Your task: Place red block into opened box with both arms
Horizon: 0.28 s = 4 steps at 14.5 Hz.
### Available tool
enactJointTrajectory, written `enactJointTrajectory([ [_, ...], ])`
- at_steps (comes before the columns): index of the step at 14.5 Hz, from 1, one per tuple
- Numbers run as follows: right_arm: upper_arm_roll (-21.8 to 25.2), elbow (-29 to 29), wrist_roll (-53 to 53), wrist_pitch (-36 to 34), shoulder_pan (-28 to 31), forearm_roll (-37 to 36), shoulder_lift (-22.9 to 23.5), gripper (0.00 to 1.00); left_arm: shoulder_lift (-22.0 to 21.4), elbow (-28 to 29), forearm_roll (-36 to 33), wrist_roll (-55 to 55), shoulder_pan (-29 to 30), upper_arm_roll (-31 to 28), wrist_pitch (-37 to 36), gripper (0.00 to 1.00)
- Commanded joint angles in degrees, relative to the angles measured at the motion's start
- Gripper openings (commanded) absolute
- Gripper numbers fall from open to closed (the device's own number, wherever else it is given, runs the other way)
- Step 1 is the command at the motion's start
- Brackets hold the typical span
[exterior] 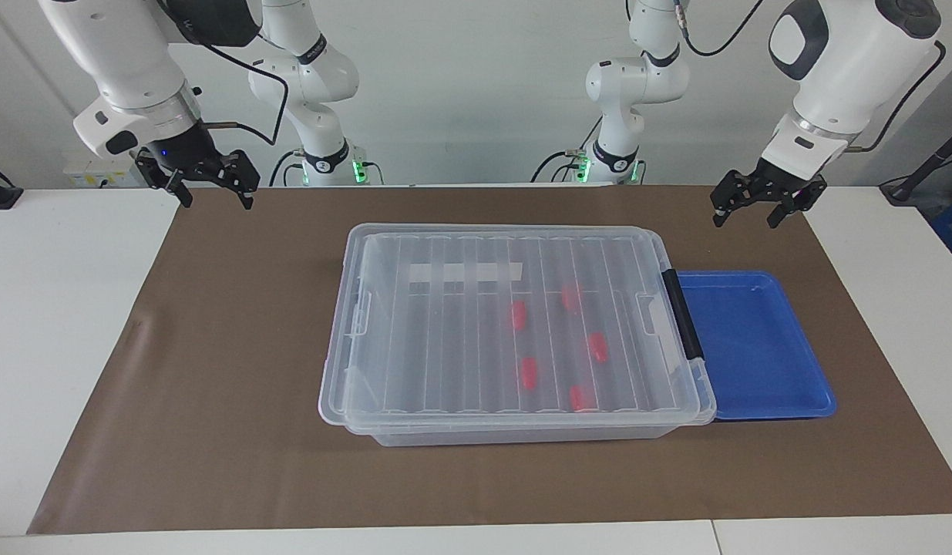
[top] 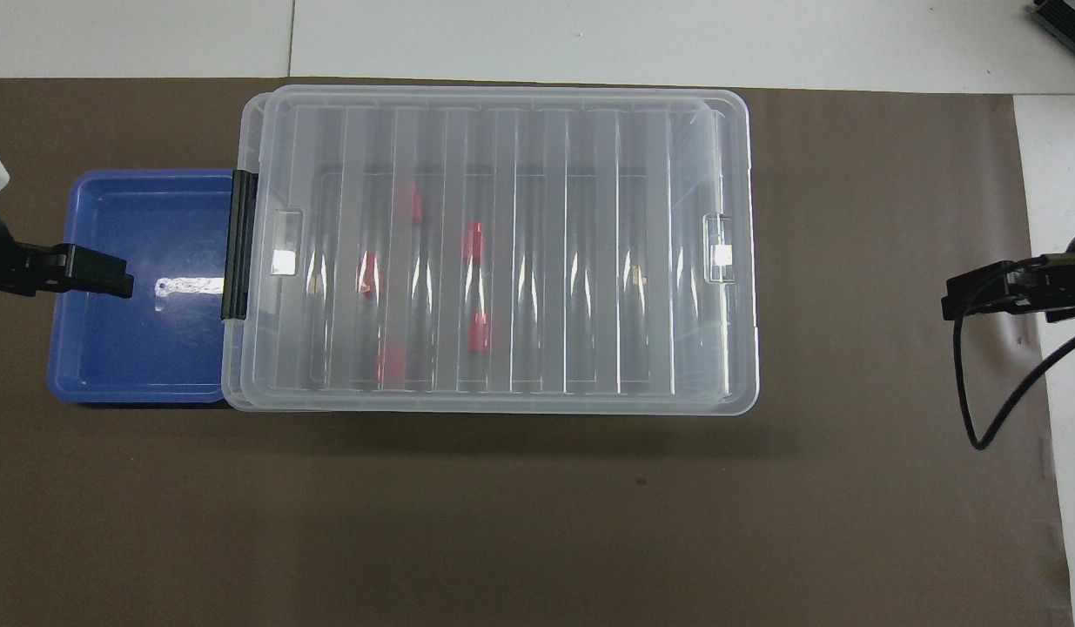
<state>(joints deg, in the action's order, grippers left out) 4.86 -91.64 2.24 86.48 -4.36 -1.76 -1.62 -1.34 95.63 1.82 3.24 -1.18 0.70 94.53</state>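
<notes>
Showing label strip (exterior: 466, 273), facing view only.

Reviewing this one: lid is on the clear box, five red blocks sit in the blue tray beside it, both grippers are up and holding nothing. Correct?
Not quite. The five red blocks lie inside the clear box, under its lid; the blue tray holds nothing, as the facing view shows. The rest stands: lid on, left gripper and right gripper raised and holding nothing.
</notes>
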Motion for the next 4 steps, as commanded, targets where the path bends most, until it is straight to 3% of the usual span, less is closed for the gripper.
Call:
enactJointTrajectory([
  [1, -0.3, 1.0, 0.1, 0.3, 0.6, 1.1, 0.7, 1.0, -1.6, 1.8, 0.9, -0.1, 0.4, 0.0, 0.5, 1.0],
  [4, -0.2, 1.0, 0.2, 0.4, 0.6, 2.5, 0.7, 1.0, -1.6, 2.1, 0.9, -0.1, 0.3, 0.0, 0.6, 1.0],
])
